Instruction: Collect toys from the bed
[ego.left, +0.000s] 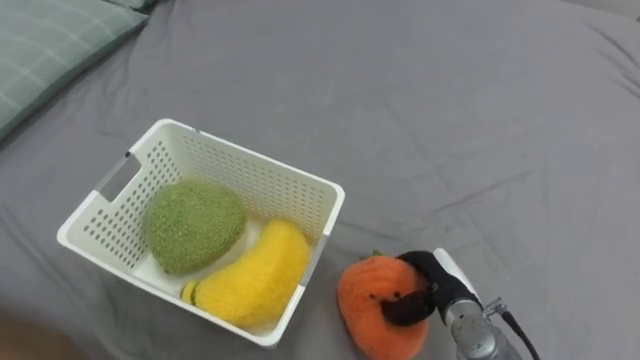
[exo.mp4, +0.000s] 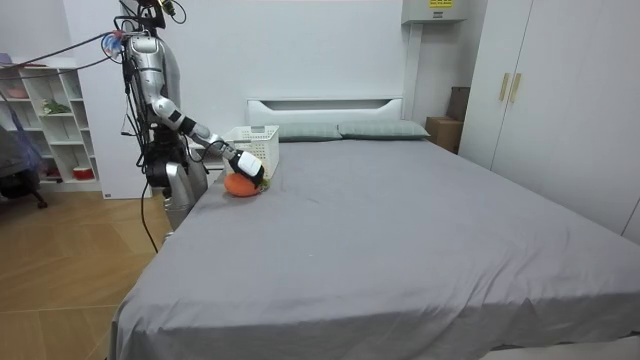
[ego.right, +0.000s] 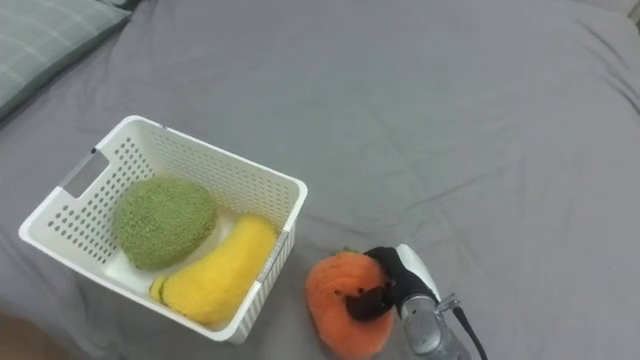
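Observation:
An orange plush toy (ego.left: 372, 305) lies on the grey bed just right of the white basket (ego.left: 130, 180). My right hand (ego.left: 425, 285) rests on the toy's right side with dark fingers curled into it. Inside the basket sit a green plush toy (ego.left: 192, 224) and a yellow plush toy (ego.left: 255, 275). In the room view I stand at the bed's side by the headboard, right arm stretched out to the orange toy (exo.mp4: 238, 186) beside the basket (exo.mp4: 258, 140).
A striped pillow (ego.left: 45, 45) lies at the far left by the head of the bed. The grey sheet (ego.left: 450, 120) spreads wide to the right and beyond the basket. A shelf unit (exo.mp4: 45, 125) stands behind me.

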